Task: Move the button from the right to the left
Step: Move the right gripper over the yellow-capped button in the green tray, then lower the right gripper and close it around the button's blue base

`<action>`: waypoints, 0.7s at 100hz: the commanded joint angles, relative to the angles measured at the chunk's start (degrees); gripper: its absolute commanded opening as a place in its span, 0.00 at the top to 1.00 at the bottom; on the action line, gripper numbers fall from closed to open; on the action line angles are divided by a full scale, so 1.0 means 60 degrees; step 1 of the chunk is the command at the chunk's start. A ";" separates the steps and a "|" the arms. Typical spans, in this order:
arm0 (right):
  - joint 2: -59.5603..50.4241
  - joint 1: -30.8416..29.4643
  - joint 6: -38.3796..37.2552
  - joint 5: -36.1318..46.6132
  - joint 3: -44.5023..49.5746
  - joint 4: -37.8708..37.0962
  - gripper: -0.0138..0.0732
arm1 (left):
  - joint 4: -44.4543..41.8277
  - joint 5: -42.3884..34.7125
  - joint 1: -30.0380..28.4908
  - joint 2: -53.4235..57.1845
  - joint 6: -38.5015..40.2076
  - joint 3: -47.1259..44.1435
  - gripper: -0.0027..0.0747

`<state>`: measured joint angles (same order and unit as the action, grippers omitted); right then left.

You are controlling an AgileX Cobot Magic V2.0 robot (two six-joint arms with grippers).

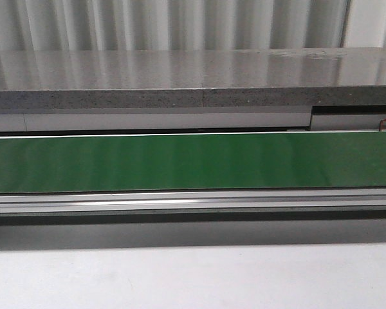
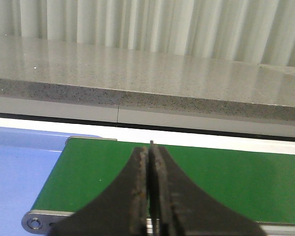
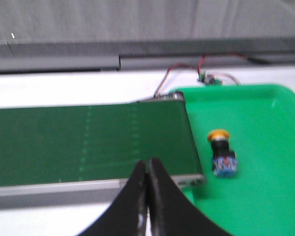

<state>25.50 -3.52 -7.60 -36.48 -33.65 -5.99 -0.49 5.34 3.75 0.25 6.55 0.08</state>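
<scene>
The button [image 3: 222, 153], with a yellow-orange cap, black collar and blue block, lies on its side in a bright green tray [image 3: 265, 167] just past the right end of the green conveyor belt [image 3: 88, 142]. My right gripper [image 3: 148, 164] is shut and empty, over the belt's near edge, to the left of the button and apart from it. My left gripper [image 2: 150, 147] is shut and empty over the left end of the belt [image 2: 226, 172]. Neither gripper nor the button shows in the front view.
The belt [image 1: 193, 161] runs across the front view with a metal rail [image 1: 193, 201] in front and a grey stone ledge [image 1: 180, 77] behind. A blue surface [image 2: 14, 167] lies past the belt's left end. Red and black wires [image 3: 187, 73] lie behind the tray.
</scene>
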 commanded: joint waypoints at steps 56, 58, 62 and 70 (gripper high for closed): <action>0.5002 -0.0033 -0.0023 -0.2357 -0.2876 0.0026 0.32 | 0.0140 -0.0756 -0.0019 0.0334 0.0056 -0.0221 0.99; 0.5010 -0.0033 -0.0023 -0.2341 -0.2876 0.0026 0.28 | 0.0140 -0.0756 -0.0019 0.0334 0.0056 -0.0221 0.99; 0.5010 -0.0033 -0.0023 -0.2278 -0.2876 0.0026 0.15 | 0.0140 -0.0756 -0.0019 0.0334 0.0056 -0.0221 0.99; 0.5010 -0.0033 -0.0023 -0.2135 -0.2876 0.0026 0.09 | 0.0140 -0.0756 -0.0019 0.0334 0.0056 -0.0221 0.99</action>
<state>55.93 -3.52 -7.72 -52.73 -48.92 -5.62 0.00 5.34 3.75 0.25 6.55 0.08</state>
